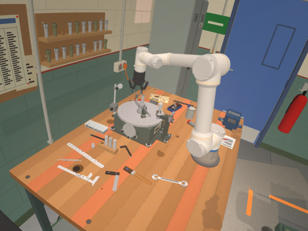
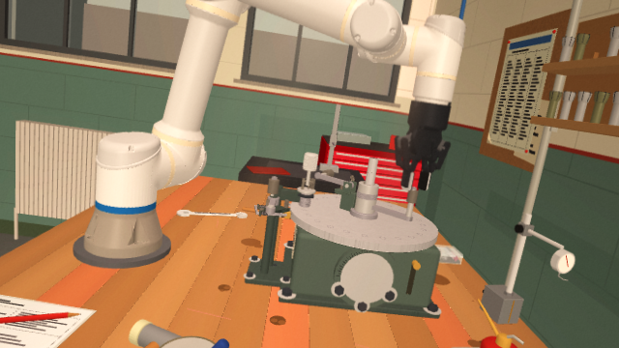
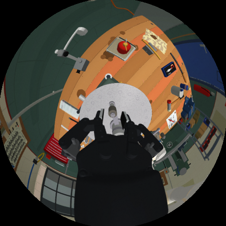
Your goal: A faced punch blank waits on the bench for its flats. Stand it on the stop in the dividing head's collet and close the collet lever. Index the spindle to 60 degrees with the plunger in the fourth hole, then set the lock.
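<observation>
The punch blank point(image 1: 142, 99) point(image 2: 371, 176) stands upright in the collet point(image 2: 363, 205) point(image 3: 116, 128) at the middle of the dividing head's round grey plate point(image 1: 140, 114) point(image 2: 362, 223) point(image 3: 116, 105). The collet lever point(image 2: 394, 210) runs from the collet out to an upright knob point(image 1: 136, 97) point(image 2: 412, 198) point(image 3: 111, 110) near the plate's far rim. The plunger arm and its knobs point(image 1: 159, 109) point(image 2: 309, 180) stand at the plate's edge toward the robot's base. My gripper point(image 1: 138, 87) point(image 2: 419, 164) point(image 3: 112, 116) hangs just above the lever knob, open and holding nothing.
The green dividing head body point(image 1: 139, 129) point(image 2: 362, 275) sits bolted mid-bench. A dial indicator stand point(image 1: 114, 99) point(image 2: 522, 241) rises beside it. A block of spare blanks point(image 1: 109, 143), rulers, a square, a brush and a wrench point(image 1: 169, 180) lie on the near bench; an oil can point(image 3: 123, 47) sits behind.
</observation>
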Motion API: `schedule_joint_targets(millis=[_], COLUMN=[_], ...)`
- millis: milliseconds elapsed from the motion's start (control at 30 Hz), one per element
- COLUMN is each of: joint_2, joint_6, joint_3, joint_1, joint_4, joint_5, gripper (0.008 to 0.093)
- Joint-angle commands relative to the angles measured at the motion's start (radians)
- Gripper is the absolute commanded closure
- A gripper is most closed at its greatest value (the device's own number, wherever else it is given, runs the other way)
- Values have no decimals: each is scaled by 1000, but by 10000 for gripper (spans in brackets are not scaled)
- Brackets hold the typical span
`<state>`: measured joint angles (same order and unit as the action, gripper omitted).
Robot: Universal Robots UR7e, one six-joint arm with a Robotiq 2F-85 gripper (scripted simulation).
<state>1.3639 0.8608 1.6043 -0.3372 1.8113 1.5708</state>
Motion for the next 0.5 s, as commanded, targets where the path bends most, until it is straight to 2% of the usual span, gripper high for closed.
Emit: schedule_joint_targets(millis=[0,167,333,467], joint_2=[4,13,14,14], joint_6=[0,0,0,0], joint_3=[-10,-49,-59,-59], joint_1=[0,0,0,0], joint_4=[-11,-60,-73,-73], joint_5=[0,0,0,0], gripper=[534,534,534,459])
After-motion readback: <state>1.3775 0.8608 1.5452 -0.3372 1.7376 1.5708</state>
